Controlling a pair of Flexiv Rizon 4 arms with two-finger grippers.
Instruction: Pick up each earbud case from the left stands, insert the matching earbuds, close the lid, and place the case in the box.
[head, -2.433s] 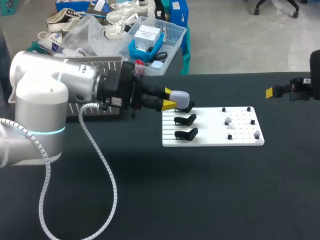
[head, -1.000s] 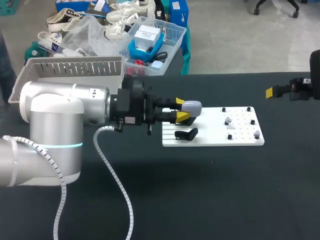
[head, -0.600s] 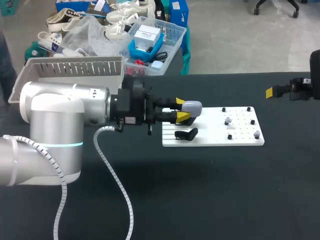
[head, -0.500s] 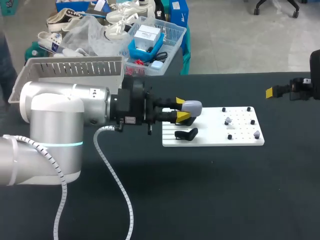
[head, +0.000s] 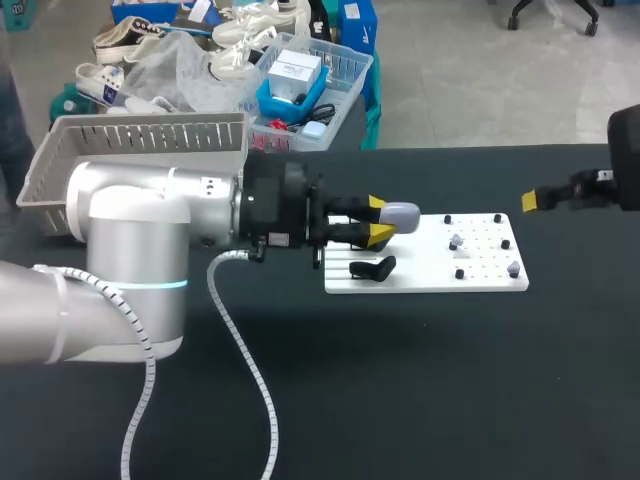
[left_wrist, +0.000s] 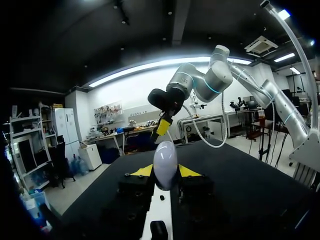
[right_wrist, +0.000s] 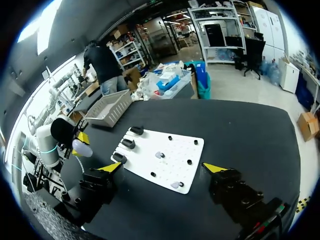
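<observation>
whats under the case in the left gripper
In the left wrist view, the white board and a black stand lie below the earbud case; the fingers hide the rest.

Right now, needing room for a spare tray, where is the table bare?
Bare: the black table in front of the white peg board, and the strip between board and right gripper. Crowded: the board's left end, where the left gripper holds the pale oval earbud case by the black stands.

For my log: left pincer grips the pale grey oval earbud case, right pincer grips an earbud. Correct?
No: the right pincer is open and empty, per the right wrist view. The left pincer does grip the pale grey oval earbud case.
</observation>
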